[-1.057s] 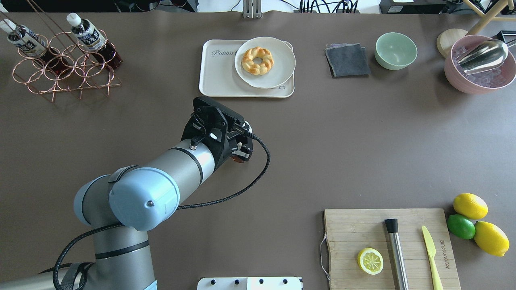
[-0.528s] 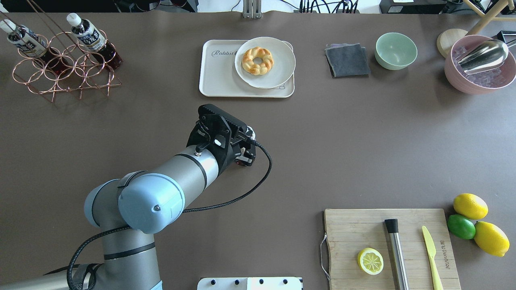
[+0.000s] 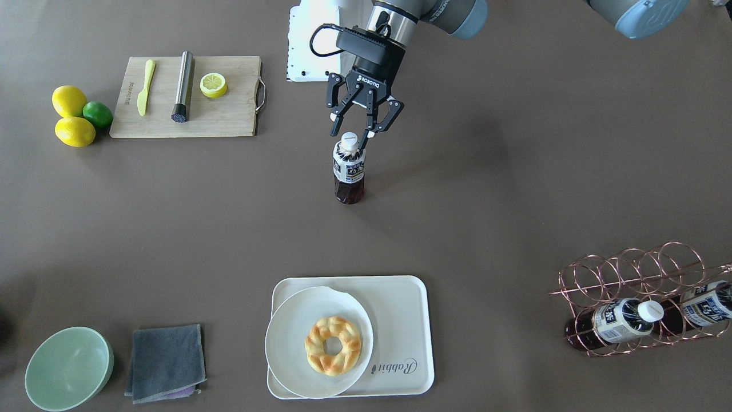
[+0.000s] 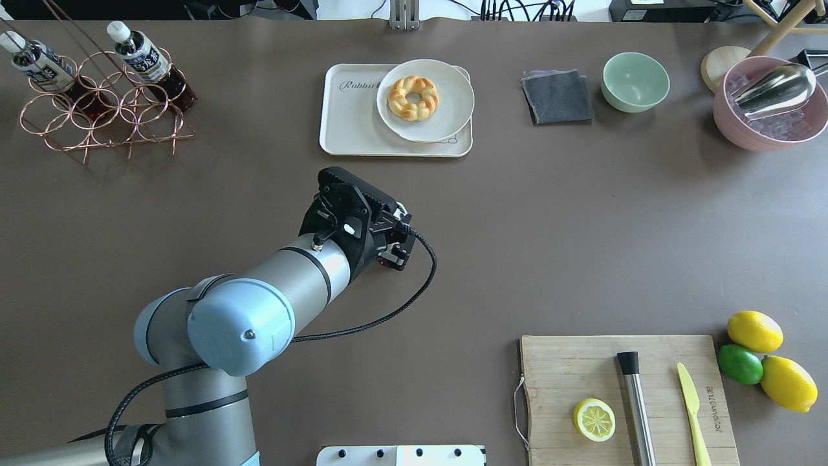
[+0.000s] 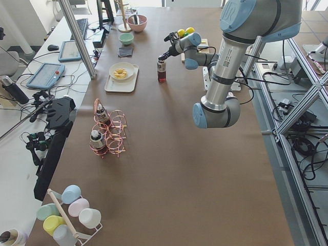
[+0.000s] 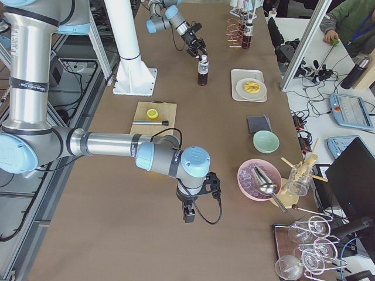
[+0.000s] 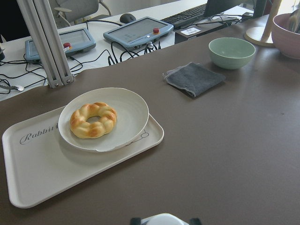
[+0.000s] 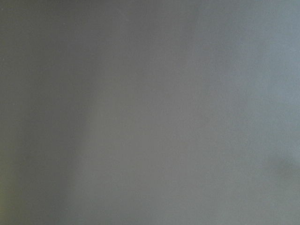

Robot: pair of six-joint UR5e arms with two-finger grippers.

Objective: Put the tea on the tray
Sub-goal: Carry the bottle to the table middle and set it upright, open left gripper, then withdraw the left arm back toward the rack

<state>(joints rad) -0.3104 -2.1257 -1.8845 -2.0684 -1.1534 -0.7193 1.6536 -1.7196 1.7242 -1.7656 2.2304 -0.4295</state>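
The tea bottle stands upright on the brown table, mid-table, well short of the tray. My left gripper is right above it, open, with its fingertips either side of the white cap and not touching it. In the left wrist view the cap shows at the bottom edge. The cream tray with "Rabbit" lies further out, also in the overhead view. My right gripper hangs low over the table far from the tea; I cannot tell if it is open or shut.
A round white plate with a braided donut covers half the tray. A copper rack holds two more tea bottles. A grey cloth, green bowl and cutting board lie apart.
The left arm moved slightly back toward the robot and to the right between the first two overhead frames. Since then it has hardly moved.
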